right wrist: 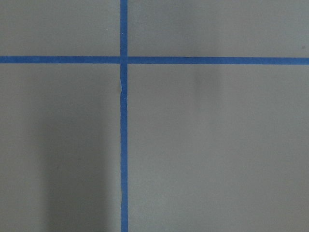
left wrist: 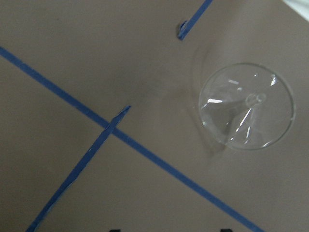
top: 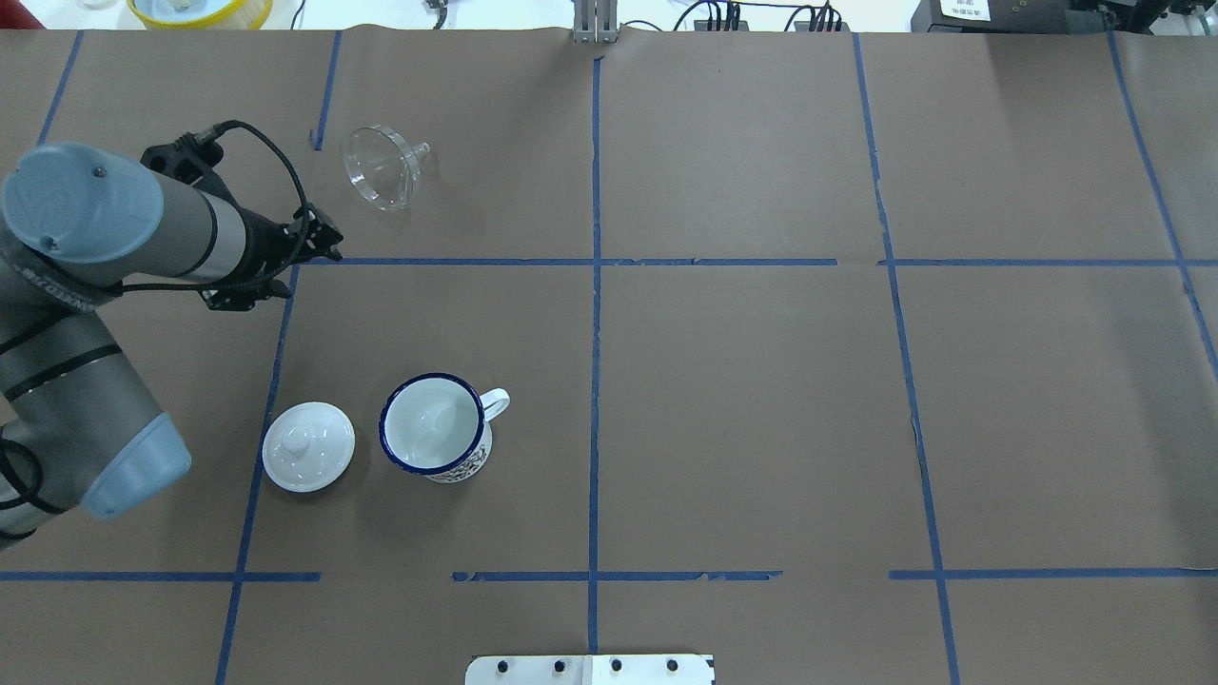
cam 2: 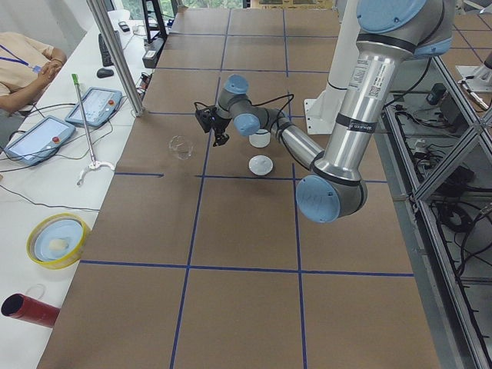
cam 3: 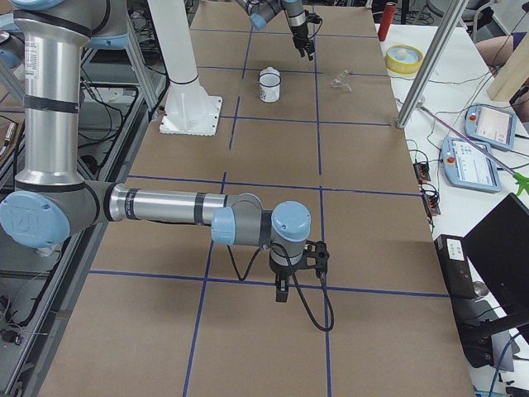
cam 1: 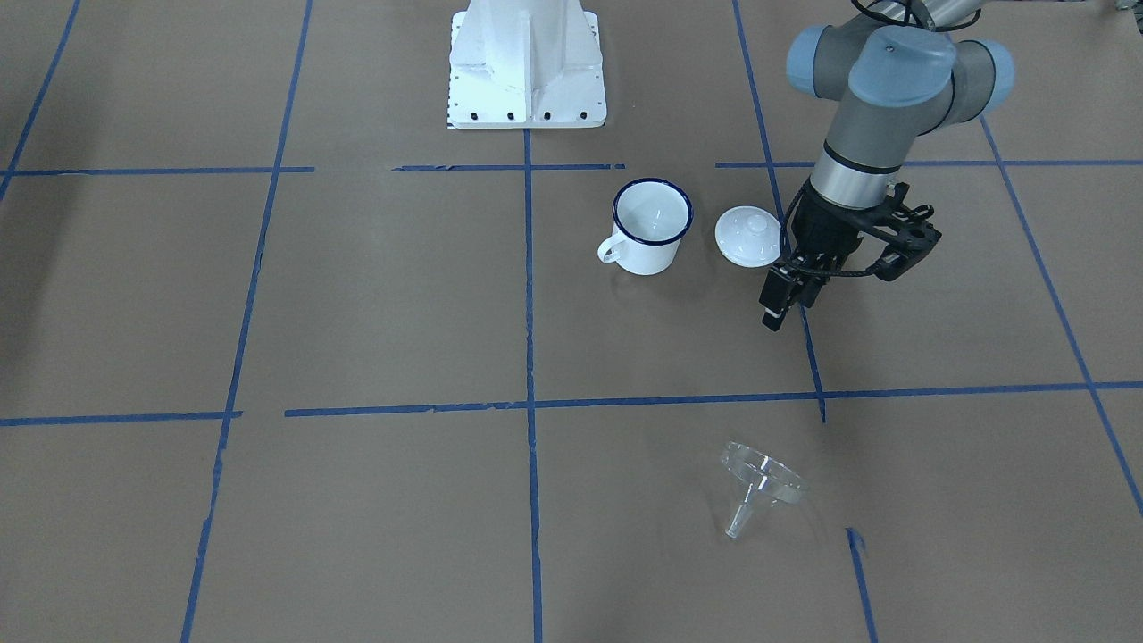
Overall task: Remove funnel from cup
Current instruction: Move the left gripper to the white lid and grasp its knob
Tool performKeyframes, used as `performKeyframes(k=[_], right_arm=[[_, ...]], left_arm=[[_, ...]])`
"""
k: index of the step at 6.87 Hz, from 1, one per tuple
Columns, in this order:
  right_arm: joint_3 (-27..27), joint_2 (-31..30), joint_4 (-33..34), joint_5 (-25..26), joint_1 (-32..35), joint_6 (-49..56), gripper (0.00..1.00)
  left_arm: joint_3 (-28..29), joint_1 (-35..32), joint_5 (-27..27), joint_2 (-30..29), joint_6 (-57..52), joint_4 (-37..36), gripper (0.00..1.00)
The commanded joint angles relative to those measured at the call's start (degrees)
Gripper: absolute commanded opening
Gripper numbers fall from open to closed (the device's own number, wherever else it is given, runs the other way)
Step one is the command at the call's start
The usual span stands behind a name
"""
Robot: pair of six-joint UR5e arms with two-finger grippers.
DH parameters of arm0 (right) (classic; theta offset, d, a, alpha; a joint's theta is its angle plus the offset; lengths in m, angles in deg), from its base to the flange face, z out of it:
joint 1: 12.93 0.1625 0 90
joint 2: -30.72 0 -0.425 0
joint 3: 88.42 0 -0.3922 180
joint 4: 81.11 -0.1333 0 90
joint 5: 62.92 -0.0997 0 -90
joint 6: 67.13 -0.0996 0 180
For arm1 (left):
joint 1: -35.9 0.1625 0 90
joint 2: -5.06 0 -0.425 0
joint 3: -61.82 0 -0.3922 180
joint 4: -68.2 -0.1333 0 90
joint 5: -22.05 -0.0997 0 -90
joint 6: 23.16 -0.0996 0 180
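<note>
Fig. – Funnel off cup, L arm above tabletop.

**Where:** Funnel [cam 1: 759, 487] lies tipped on its side on the tabletop [cam 1: 357, 295], rim edge and spout tip both down. It is well apart from the cup [cam 1: 652, 228] and on the operators' side of a tape line [cam 1: 679, 399]. Cup stands upright, nothing in it that I can see, with the lid [cam 1: 748, 236] just beside it. I judge the task still under way.

**Handling (my est.):**
- Funnel is clear, thin-walled and prob. hard plastic or glass, so light, stiff and slick. If glass, it may chip.
- Lying on its round rim, it can roll or pivot at a nudge.
- Its transparency makes the edges hard for me to read on cam.
- If I had to retake it, I'd pinch across the rim wall with one finger inside the cone and one outside, using low force. The spout is the alt., but it is narrow and easy to miss.

**Pose, L:** Forearm reaches out from the robot's left and the wrist is bent so the L pincer [cam 1: 781, 308] points down. It hangs between lid and funnel, touching neither. In the wrist view the funnel sits off to one side, and two dark fingertips [left wrist: 113, 230] show at the lower edge. They are set apart with nothing between, so I read the pincer as spread and empty.

**Pose, R:** The arm is stretched low at the far right end of the tabletop, and the R pincer [cam 3: 282, 291] points down over a tape cross. It is spread wide open.
</note>
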Motion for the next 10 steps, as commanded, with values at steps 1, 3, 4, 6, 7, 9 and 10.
performKeyframes(k=[1,3,4,6,7,9,10], right_arm=[[0.0,0.0,0.0,0.0,0.0,0.0,1.0],[0.0,0.0,0.0,0.0,0.0,0.0,1.0],[0.0,0.0,0.0,0.0,0.0,0.0,1.0],[0.0,0.0,0.0,0.0,0.0,0.0,1.0],[0.0,0.0,0.0,0.0,0.0,0.0,1.0],[0.0,0.0,0.0,0.0,0.0,0.0,1.0],[0.0,0.0,0.0,0.0,0.0,0.0,1.0]], left_arm=[[-5.4,4.7,5.7,6.1,-0.4,-0.7,0.75],[-7.1,7.6,6.8,9.2,0.5,-0.7,0.78],[-6.8,8.5,6.6,9.3,0.6,-0.8,0.8],[-7.0,9.9,4.4,9.0,0.6,-4.1,0.8],[-6.6,10.0,4.1,8.9,0.6,-4.1,0.8],[-6.0,10.3,2.7,8.8,0.5,-4.1,0.79],[-5.1,10.4,2.6,8.6,0.5,-4.1,0.79]])
